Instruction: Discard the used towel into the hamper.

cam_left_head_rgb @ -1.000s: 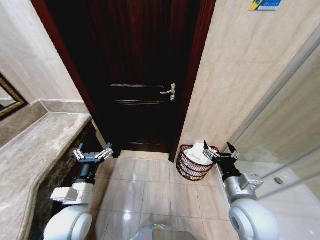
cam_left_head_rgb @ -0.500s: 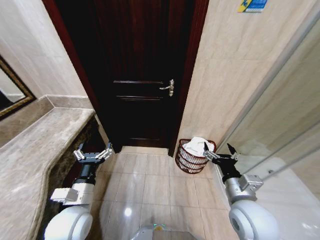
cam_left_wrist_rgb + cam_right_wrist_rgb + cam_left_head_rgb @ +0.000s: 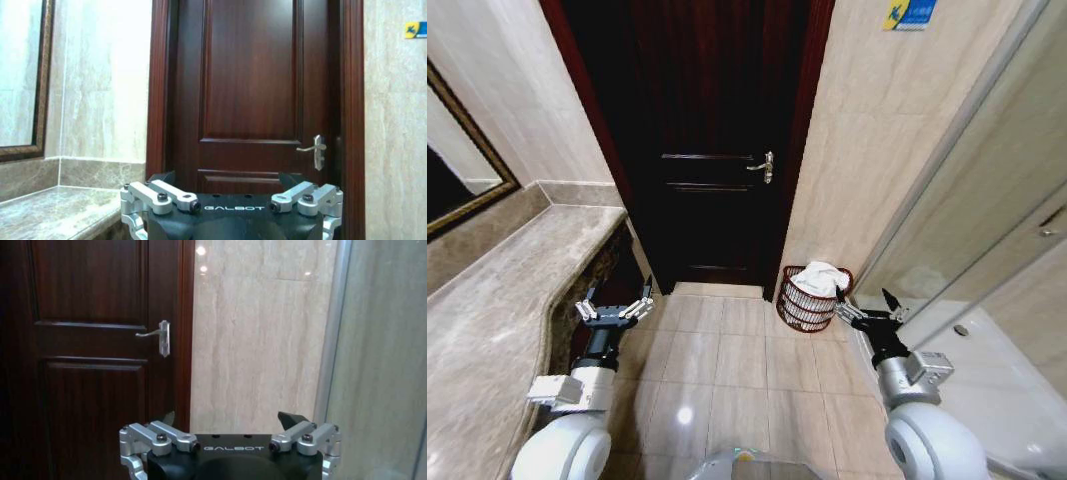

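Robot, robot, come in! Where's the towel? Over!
Both grippers, left and right, open, empty. Towel in hamper by door. Nothing blocking.

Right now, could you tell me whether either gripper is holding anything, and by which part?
Nothing: left gripper and right gripper are open and empty; the towel lies in the hamper.

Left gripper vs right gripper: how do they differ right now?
The left gripper hangs beside the marble counter; the right gripper hangs on the hamper's side, by the glass partition. The left gripper has nothing of the task near it; the right gripper is well above and short of the hamper, where the white towel lies on top. Shared: both open, empty, pointing toward the door.
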